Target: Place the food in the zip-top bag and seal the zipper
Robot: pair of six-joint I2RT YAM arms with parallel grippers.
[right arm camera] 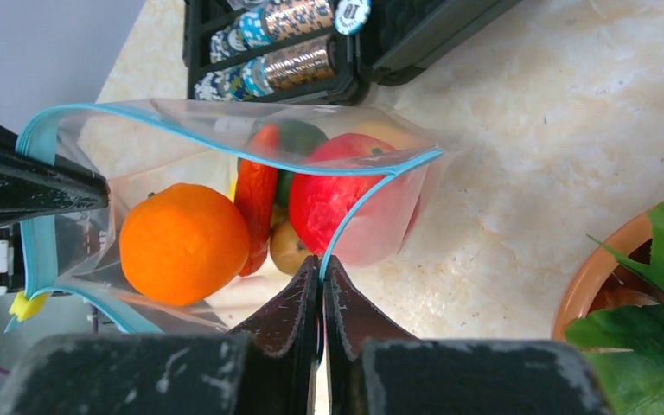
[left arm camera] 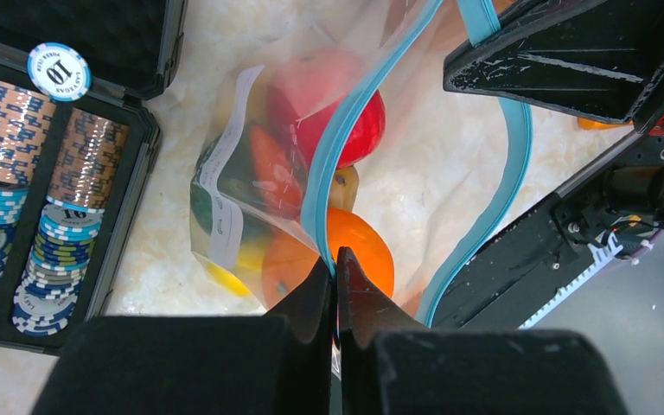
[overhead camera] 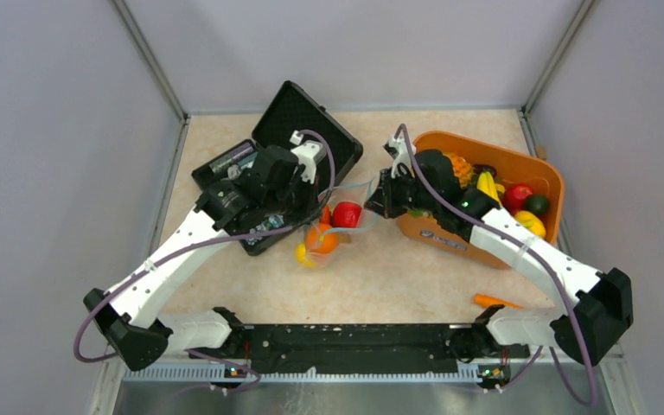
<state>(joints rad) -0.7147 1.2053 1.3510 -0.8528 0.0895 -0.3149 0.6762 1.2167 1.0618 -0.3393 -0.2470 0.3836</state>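
**Both grippers clamped on the zipper, bag mouth open**

1. Landmark. The black case (overhead camera: 307, 117) lies open on the table (overhead camera: 398, 268), with rows of poker chips (left arm camera: 52, 242) in its tray. All places below are given from this case.

2. Zip-top bag. The zip-top bag (overhead camera: 339, 223) sits just beside the right edge of the case, stretched between the two grippers. Its white label (left arm camera: 225, 164) faces the case side.

3. Zipper. The teal zipper (right arm camera: 346, 169) is not sealed. Its two strips bow apart and the mouth stands open.

4. Left gripper. The left gripper (left arm camera: 335, 259) reaches over the case. Its fingers are pressed together on the zipper at the end of the mouth nearer the case, with no gap visible.

5. Right gripper. The right gripper (right arm camera: 321, 264) is on the far side of the bag from the case. Its fingers are pinched together on the zipper at the opposite end of the mouth.

6. Food in the bag. An orange fruit (right arm camera: 183, 242), a red fruit (right arm camera: 346, 203), a long red piece (right arm camera: 255, 199) and a green piece (right arm camera: 298, 138) lie inside. Something yellow shows beneath them.

7. Other food. More toy pieces (overhead camera: 519, 197) lie in the orange basket (overhead camera: 519, 160), well apart to the right of the case. An orange stick (overhead camera: 497, 302) lies on the table, farther right and nearer the arm bases.
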